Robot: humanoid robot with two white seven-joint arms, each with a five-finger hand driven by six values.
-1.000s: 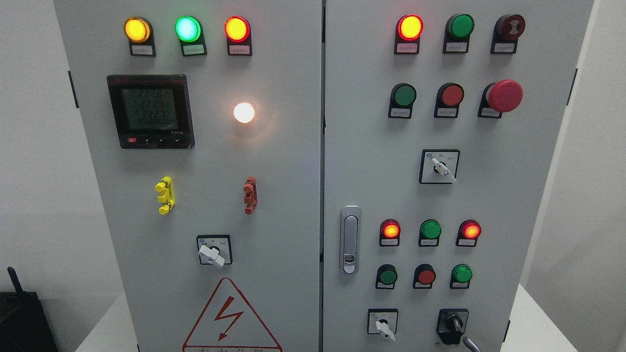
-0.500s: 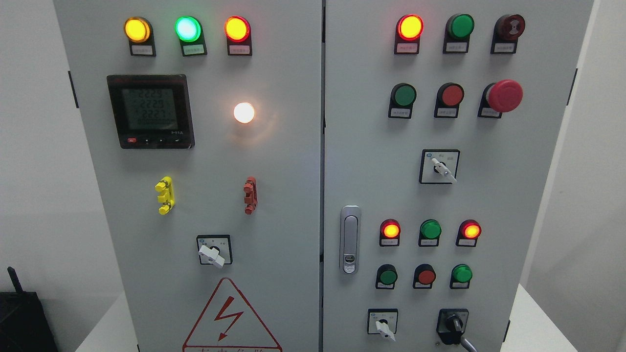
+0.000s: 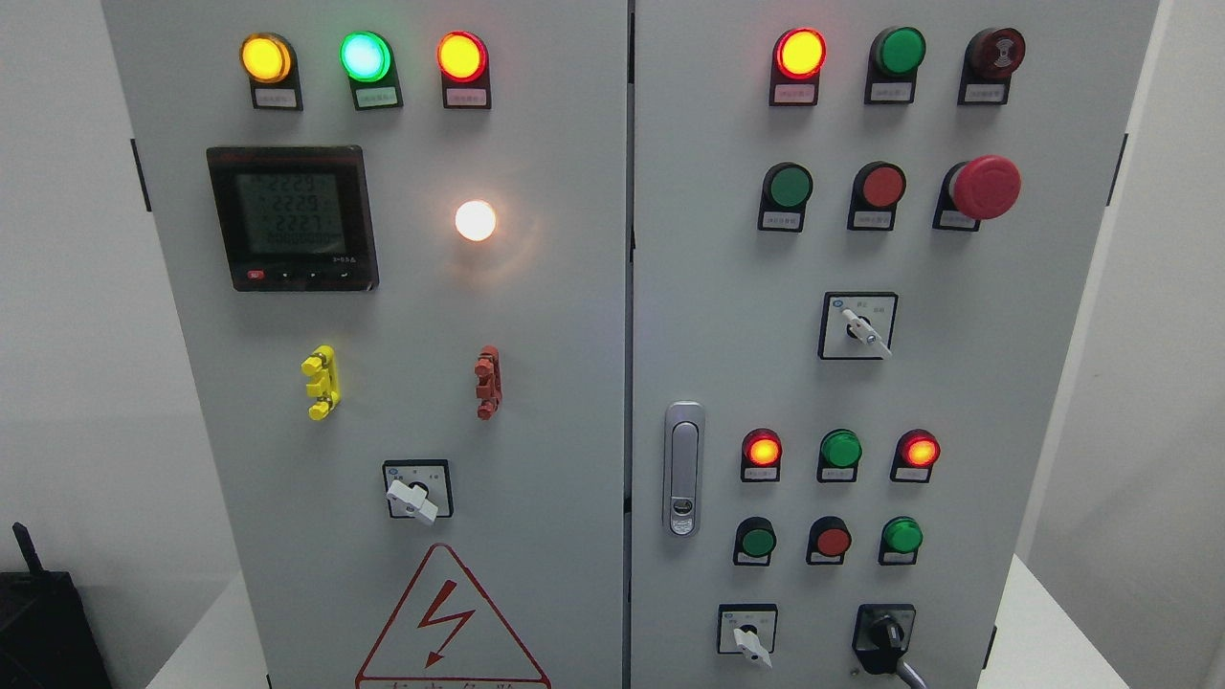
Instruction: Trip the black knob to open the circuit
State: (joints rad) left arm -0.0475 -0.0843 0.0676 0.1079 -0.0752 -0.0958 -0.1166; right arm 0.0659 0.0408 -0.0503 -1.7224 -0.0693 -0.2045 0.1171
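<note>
Low right, black knob (image 3: 886, 635), tool at it

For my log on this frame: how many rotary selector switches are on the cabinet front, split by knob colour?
White-knob selector switches: 3
Black knob: 1
Total: 4
</note>
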